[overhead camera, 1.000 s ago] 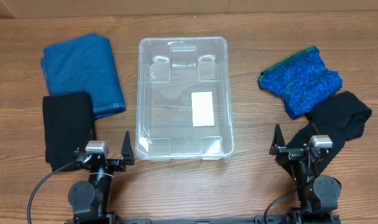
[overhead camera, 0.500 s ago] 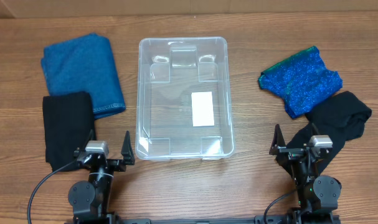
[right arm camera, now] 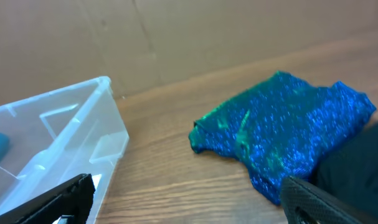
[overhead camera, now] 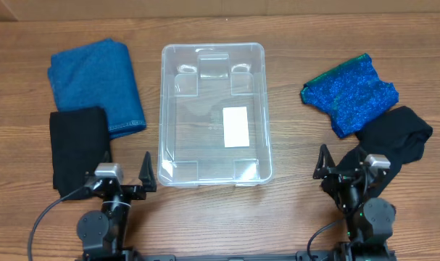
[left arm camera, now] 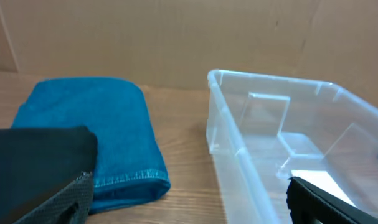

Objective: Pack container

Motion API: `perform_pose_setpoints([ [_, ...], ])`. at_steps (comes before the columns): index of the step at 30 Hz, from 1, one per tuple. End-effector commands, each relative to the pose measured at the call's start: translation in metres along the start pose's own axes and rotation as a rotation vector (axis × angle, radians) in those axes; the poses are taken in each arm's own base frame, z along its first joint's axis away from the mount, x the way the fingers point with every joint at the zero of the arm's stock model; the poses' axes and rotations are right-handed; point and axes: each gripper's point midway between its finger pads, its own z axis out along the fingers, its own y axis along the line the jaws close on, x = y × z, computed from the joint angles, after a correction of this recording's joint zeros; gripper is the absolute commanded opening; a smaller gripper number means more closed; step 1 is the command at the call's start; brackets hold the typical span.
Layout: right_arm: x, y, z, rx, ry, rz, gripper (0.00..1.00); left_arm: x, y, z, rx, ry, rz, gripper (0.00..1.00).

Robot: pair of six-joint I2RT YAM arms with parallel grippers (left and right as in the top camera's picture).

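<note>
**Clear container sits mid-desk, both pincers open and empty**

Overhead: the container (overhead camera: 198, 130) stands upright at the middle of the wooden desk (overhead camera: 292, 210), its long side running away from the arms. Nothing lies inside it, and the white label (overhead camera: 236, 127) shows through its bottom. To its left lies a folded blue towel (overhead camera: 96, 87), with a folded black cloth (overhead camera: 78, 148) touching the towel's near edge. To its right lies a sparkly blue fabric (overhead camera: 350, 94), with a crumpled black garment (overhead camera: 393, 138) against its near side. The left pincer (overhead camera: 127, 170) sits near the container's near-left corner, fingers spread and holding nothing. The right pincer (overhead camera: 344, 165) sits off the near-right corner, just beside the black garment, also spread and empty.

Left wrist: the left pincer (left arm camera: 190, 180) has its two dark fingertips wide apart at the bottom corners, with nothing between them. The blue towel (left arm camera: 95, 130) and black cloth (left arm camera: 39, 155) are on the left, and the container (left arm camera: 238, 149) is on the right with its label (left arm camera: 316, 182) visible.

Right wrist: the right pincer (right arm camera: 187, 183) is likewise gaping and empty. The container (right arm camera: 83, 118) shows a corner at left. The sparkly blue fabric (right arm camera: 282, 134) lies to the right, and the black garment (right arm camera: 357, 162) is at the frame's edge.
</note>
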Motion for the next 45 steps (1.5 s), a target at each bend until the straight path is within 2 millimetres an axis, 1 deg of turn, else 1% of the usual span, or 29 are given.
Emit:
perform_pose_setpoints([
  [1,-0.063,0.008,0.000,0.046,-0.057,0.029,1.00,-0.061,-0.005,-0.006,-0.018,-0.036,-0.019,1.00],
  [2,-0.072,0.010,0.004,0.054,-0.042,0.026,1.00,-0.069,-0.004,-0.005,-0.032,-0.022,-0.022,1.00],
  [4,-0.096,0.011,0.022,0.095,0.037,0.028,1.00,-0.088,-0.001,0.002,-0.062,0.034,-0.029,1.00],
  [5,-0.102,0.010,0.030,0.114,0.076,0.030,1.00,-0.095,0.000,0.007,-0.074,0.073,-0.035,1.00],
  [6,-0.107,0.009,0.040,0.129,0.125,0.035,1.00,-0.099,0.001,0.012,-0.082,0.114,-0.042,1.00],
  [7,-0.112,0.006,0.054,0.144,0.204,0.047,1.00,-0.101,0.001,0.018,-0.090,0.170,-0.051,1.00],
  [10,-0.118,-0.005,0.089,0.164,0.404,0.111,1.00,-0.106,0.004,0.032,-0.114,0.345,-0.080,1.00],
  [11,-0.119,-0.014,0.101,0.171,0.490,0.158,1.00,-0.107,0.004,0.037,-0.123,0.409,-0.090,1.00],
  [12,-0.118,-0.021,0.109,0.179,0.540,0.193,1.00,-0.107,0.005,0.040,-0.131,0.457,-0.098,1.00],
  [13,-0.117,-0.032,0.118,0.191,0.604,0.241,1.00,-0.107,0.006,0.042,-0.137,0.502,-0.105,1.00],
  [14,-0.118,-0.048,0.128,0.212,0.656,0.291,1.00,-0.106,0.006,0.045,-0.143,0.540,-0.112,1.00],
  [16,-0.115,-0.071,0.139,0.257,0.689,0.330,1.00,-0.102,0.008,0.050,-0.148,0.596,-0.121,1.00],
  [19,-0.100,-0.106,0.151,0.304,0.711,0.332,1.00,-0.094,0.009,0.054,-0.154,0.635,-0.128,1.00],
  [21,-0.086,-0.126,0.154,0.359,0.737,0.341,1.00,-0.094,0.010,0.055,-0.154,0.635,-0.128,1.00],
  [22,-0.075,-0.137,0.156,0.388,0.760,0.350,1.00,-0.095,0.010,0.056,-0.154,0.630,-0.127,1.00],
  [25,-0.045,-0.155,0.165,0.410,0.819,0.378,1.00,-0.095,0.010,0.056,-0.154,0.629,-0.126,1.00],
  [28,-0.019,-0.166,0.175,0.419,0.860,0.394,1.00,-0.096,0.010,0.057,-0.155,0.622,-0.125,1.00],
  [29,-0.012,-0.169,0.178,0.422,0.873,0.399,1.00,-0.097,0.010,0.057,-0.155,0.621,-0.124,1.00],
  [31,0.009,-0.177,0.184,0.428,0.904,0.411,1.00,-0.097,0.010,0.058,-0.155,0.618,-0.123,1.00],
  [33,0.024,-0.183,0.191,0.431,0.919,0.416,1.00,-0.099,0.010,0.059,-0.154,0.610,-0.123,1.00],
  [38,0.052,-0.190,0.201,0.418,0.947,0.436,1.00,-0.100,0.010,0.060,-0.153,0.604,-0.122,1.00],
  [41,0.070,-0.194,0.199,0.427,0.985,0.452,1.00,-0.100,0.010,0.060,-0.153,0.604,-0.122,1.00],
  [43,0.085,-0.190,0.200,0.414,1.018,0.467,1.00,-0.100,0.010,0.060,-0.151,0.604,-0.123,1.00],
  [45,0.087,-0.178,0.205,0.352,1.027,0.474,1.00,-0.100,0.010,0.060,-0.150,0.604,-0.124,1.00],
])
